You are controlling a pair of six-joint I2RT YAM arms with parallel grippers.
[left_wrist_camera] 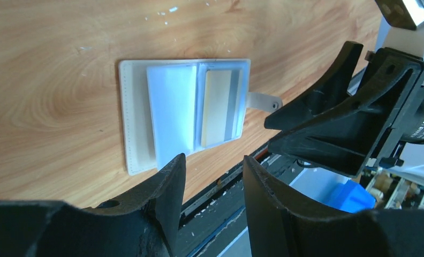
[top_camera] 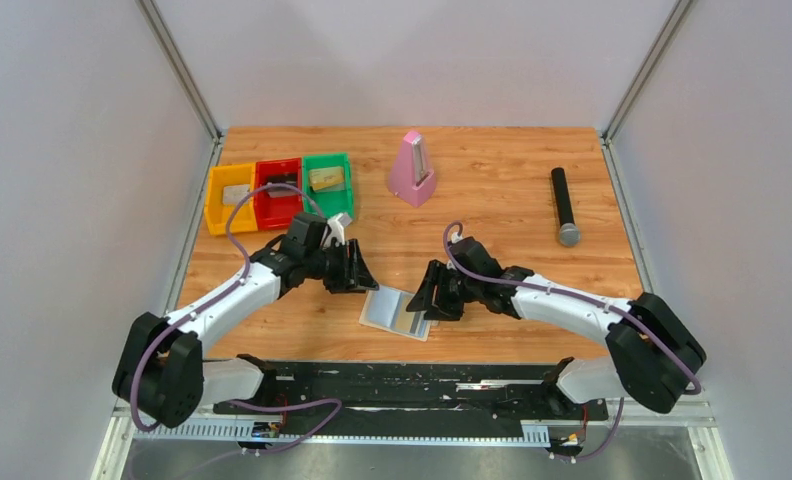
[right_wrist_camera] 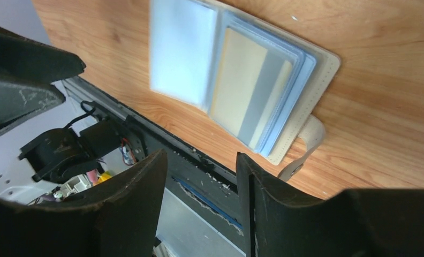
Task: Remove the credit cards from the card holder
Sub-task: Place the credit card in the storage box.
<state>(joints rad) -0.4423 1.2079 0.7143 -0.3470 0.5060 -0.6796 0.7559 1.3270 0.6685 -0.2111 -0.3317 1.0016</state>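
Hovering at ten o'clock of the flat cream-beige bifold card holder [top_camera: 396,312], the black two-fingered left gripper [top_camera: 357,272] has its fingers partway apart around nothing, probably poised to pin the left panel. The holder lies spread open at six o'clock on the wooden table [top_camera: 492,200], with its pale blue pockets facing up for access. A yellow-gold, grey-striped credit card [left_wrist_camera: 219,107] sits in its right pocket; no dark card shows. At its three o'clock the black right gripper [top_camera: 430,293] hangs moderately open and empty, likely lined up to draw that card.

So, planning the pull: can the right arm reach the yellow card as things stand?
Probably yes: the card holder lies open, yellow card face up, nothing between it and the right gripper.
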